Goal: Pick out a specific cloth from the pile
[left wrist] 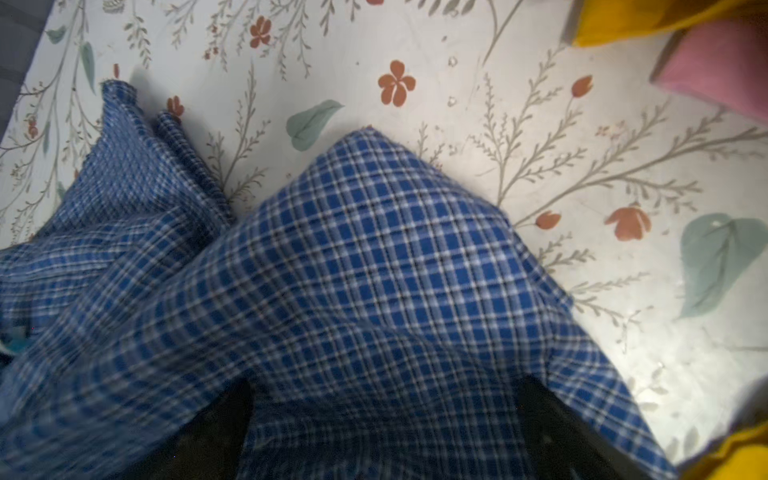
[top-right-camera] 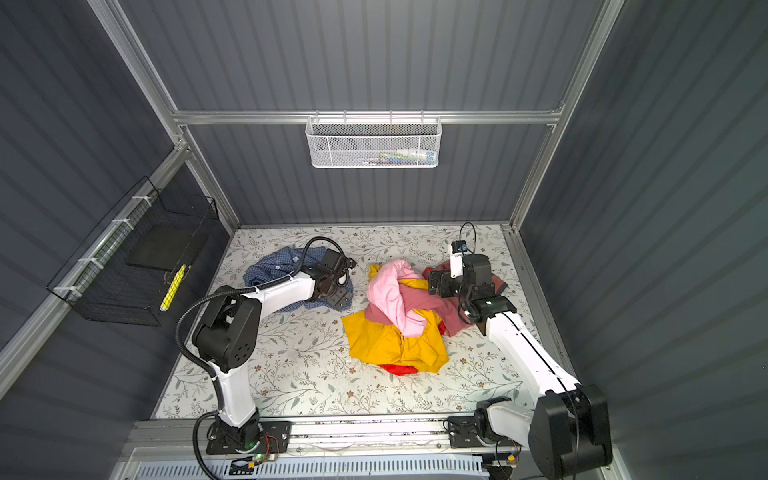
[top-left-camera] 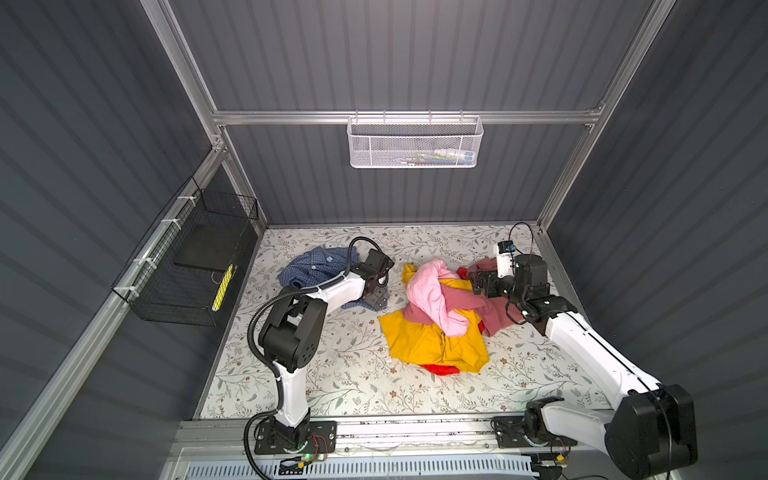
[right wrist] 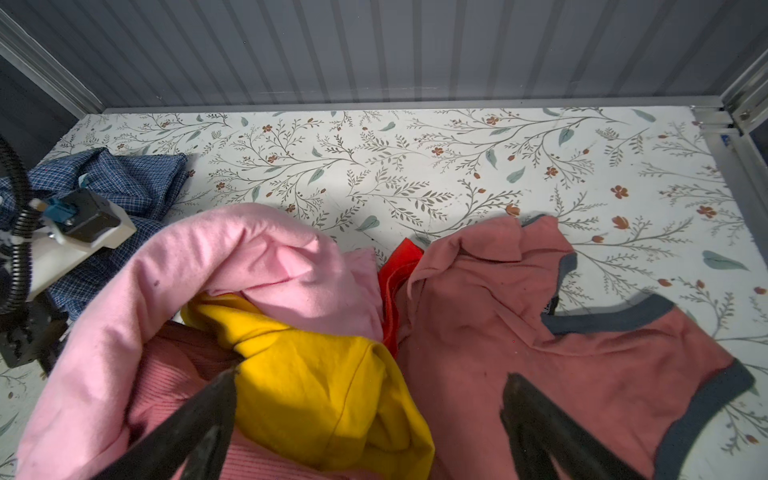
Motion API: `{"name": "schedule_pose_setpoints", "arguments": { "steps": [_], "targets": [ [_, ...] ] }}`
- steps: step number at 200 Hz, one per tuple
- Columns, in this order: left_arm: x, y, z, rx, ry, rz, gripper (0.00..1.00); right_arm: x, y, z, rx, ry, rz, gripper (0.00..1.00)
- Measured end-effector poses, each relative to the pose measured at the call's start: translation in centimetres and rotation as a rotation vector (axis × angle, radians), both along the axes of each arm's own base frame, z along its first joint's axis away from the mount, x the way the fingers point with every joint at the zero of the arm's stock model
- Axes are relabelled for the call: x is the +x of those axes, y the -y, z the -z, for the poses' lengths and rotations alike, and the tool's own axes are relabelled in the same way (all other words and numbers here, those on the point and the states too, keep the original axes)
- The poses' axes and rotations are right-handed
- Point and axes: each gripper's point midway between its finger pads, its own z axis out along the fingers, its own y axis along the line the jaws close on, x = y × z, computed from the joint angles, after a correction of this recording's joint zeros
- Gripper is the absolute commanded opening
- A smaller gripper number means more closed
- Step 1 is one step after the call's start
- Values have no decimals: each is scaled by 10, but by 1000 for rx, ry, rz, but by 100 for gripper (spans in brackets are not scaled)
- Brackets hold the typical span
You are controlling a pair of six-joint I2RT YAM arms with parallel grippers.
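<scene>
Toward the far left corner of the surface [top-left-camera: 353, 386] lies the shirt [top-left-camera: 309, 266] [top-right-camera: 270, 268], a crumpled blue-and-white check. It is clear of the pile [top-left-camera: 436, 316] [top-right-camera: 399, 320], with a narrow strip of bare floral print between them. A pale tag [top-left-camera: 329, 258] shows at its collar, too small to read. The left hand [top-left-camera: 377, 300] [left wrist: 386, 384] hangs over the shirt's near right edge. In the left wrist view its dark fingers [left wrist: 224, 428] stand wide apart with checked fabric [left wrist: 374, 270] lying across the gap between them, not pinched. The pile sits from the middle toward the right edge: a yellow garment [top-left-camera: 424, 345] nearest the front with a red one [top-left-camera: 440, 369] peeking from under it, a pink one [top-left-camera: 428, 291] heaped on top, and a rose one [top-left-camera: 494, 311] spread to the right. The right hand [top-left-camera: 478, 284] [right wrist: 372, 374] is over the pile's far right part, fingers [right wrist: 195, 428] spread wide above the yellow and rose cloth, gripping nothing. From it the shirt [right wrist: 124, 183] lies well off, beyond the pink garment. Dark lettering on the white camera mount [top-left-camera: 503, 259] and the dark neck label [right wrist: 549, 306] of the rose garment cannot be read.
</scene>
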Motion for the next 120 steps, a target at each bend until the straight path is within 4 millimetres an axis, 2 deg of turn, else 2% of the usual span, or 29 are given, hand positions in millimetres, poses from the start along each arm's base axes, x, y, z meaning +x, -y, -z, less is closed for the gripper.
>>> {"name": "schedule_pose_setpoints", "arguments": {
  "steps": [23,49,78,110,120],
  "targets": [
    [7,-1,9,-26,-44,-11,88,-1,1,-1,-7,4,1,99],
    [17,-16,13,-86,-72,-78,62,-2,2,-3,-14,7,4,99],
    [20,-37,16,-95,-93,-143,24,-2,4,-2,-21,6,12,99],
    [26,-37,8,-131,-91,-164,0,-2,5,-2,-22,4,14,99],
    [28,-33,4,-154,-85,-165,0,-2,5,-1,-22,3,14,99]
  ]
}}
